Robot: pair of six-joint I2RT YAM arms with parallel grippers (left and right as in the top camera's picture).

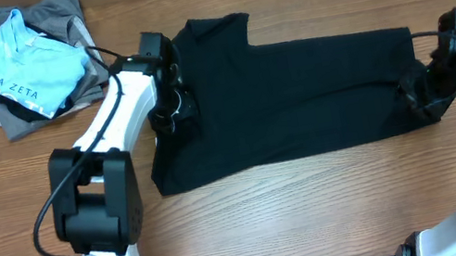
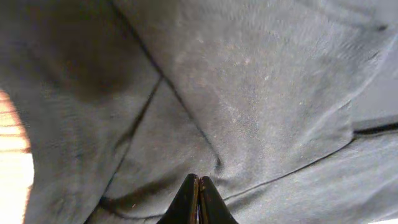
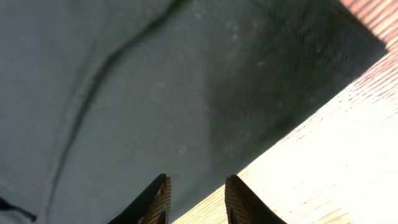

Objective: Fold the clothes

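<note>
Only "ELTA ZETA" is readable, on the light blue shirt [image 1: 28,74].

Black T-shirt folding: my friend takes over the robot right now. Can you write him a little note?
Left tool: shut, low on the black T-shirt at its left end; can't tell if it pinches fabric.
Right tool: open, over the shirt's right edge, beside bare table.
Shirt: lying long and flat, one sleeve poking out at the far side.
Done: spread out.
Left: finish folding it into a neat bundle.
</note>
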